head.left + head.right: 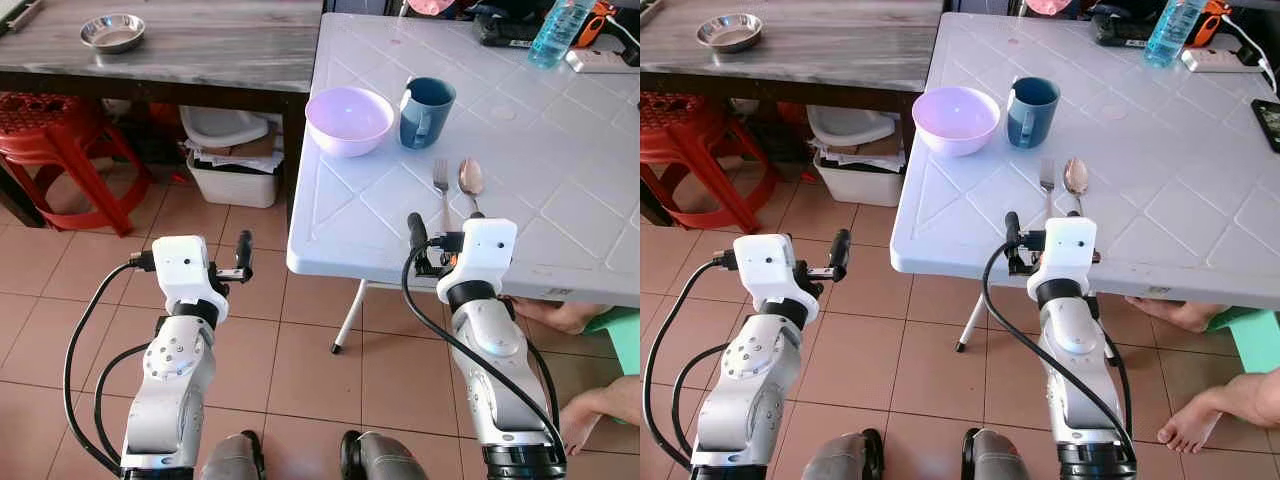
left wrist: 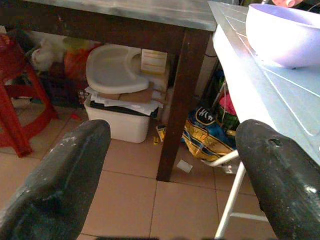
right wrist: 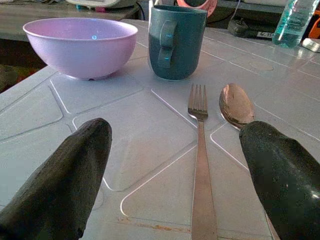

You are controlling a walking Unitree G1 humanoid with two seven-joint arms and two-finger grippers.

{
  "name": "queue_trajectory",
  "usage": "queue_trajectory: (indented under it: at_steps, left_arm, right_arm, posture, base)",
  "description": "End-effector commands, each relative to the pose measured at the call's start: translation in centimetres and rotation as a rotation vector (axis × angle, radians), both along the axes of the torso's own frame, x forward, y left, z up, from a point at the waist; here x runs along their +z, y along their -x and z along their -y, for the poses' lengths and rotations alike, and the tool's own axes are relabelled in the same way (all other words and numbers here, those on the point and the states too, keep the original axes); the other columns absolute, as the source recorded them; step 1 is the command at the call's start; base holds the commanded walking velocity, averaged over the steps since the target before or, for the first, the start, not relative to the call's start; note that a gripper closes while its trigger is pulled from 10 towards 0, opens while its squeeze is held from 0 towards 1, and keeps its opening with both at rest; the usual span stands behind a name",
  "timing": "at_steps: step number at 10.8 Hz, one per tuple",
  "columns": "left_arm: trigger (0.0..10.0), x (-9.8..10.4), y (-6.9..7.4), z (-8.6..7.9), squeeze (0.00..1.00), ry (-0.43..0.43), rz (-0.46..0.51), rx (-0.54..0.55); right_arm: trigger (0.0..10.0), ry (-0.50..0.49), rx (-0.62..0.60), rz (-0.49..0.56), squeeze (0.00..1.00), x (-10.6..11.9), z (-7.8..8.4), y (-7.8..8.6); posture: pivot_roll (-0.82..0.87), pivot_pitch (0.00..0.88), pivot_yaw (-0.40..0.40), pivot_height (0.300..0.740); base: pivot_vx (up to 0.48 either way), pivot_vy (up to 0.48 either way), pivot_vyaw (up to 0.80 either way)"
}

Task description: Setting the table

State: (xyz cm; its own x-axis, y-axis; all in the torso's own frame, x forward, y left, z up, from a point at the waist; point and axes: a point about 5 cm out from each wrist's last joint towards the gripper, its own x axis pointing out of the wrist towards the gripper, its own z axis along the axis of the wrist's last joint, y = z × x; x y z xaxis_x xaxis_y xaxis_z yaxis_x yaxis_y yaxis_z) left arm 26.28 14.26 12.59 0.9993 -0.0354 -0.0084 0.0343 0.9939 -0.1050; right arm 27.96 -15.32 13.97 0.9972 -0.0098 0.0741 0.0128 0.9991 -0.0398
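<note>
Cutlery lies ready on the white moulded plastic table (image 1: 560, 200) in the left eye view: a steel fork (image 1: 441, 190) and a steel spoon (image 1: 471, 180) side by side near the front edge, with a lilac plastic bowl (image 1: 349, 119) and a dark teal ceramic mug (image 1: 426, 112) just behind them, bowl and mug close together. The right gripper (image 1: 432, 243) sits at the table's front edge just short of the fork handle, while the left gripper (image 1: 238, 262) hangs over the tiled floor, well clear of the table. In the right eye view, a small steel dish (image 1: 729, 31) rests on the grey wooden table (image 1: 840, 50) to the left, and a person's bare foot (image 1: 1192, 424) shows beneath the white table near the right arm. The left wrist view looks between widely spread, empty fingers (image 2: 60, 180) toward clutter under the wooden table, the bowl looming at one side. The right wrist view has its fingers (image 3: 65, 185) also spread wide and holding nothing, framing the fork and spoon. Risk from here, as I judge it: thin flat cutlery gives little to pinch (the fingers are thick), so a closing grip could skid the fork into the spoon or nudge it off the edge.
</note>
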Motion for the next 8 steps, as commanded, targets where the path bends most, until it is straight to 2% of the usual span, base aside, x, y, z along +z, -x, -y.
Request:
queue_trajectory:
  at_steps: [1,7,8]
  left_arm:
    - [10.0,0.07,0.17,-0.09,0.00,-0.006,0.002,-0.002]
    - [10.0,0.07,0.17,-0.09,0.00,-0.006,0.002,-0.002]
    - [10.0,0.11,0.24,-0.30,0.00,-0.036,0.008,0.012]
  right_arm:
    - [10.0,0.003,0.003,0.006,0.00,0.23,-0.02,0.08]
    - [10.0,0.003,0.003,0.006,0.00,0.23,-0.02,0.08]
    - [10.0,0.000,0.002,-0.002,0.00,0.13,-0.07,0.20]
  posture:
    - [-0.01,0.168,-0.009,0.740]
    - [-0.01,0.168,-0.009,0.740]
    - [0.00,0.000,0.000,0.740]
  base:
    - [0.000,0.000,0.00]
    - [0.000,0.000,0.00]
    - [0.000,0.000,0.00]
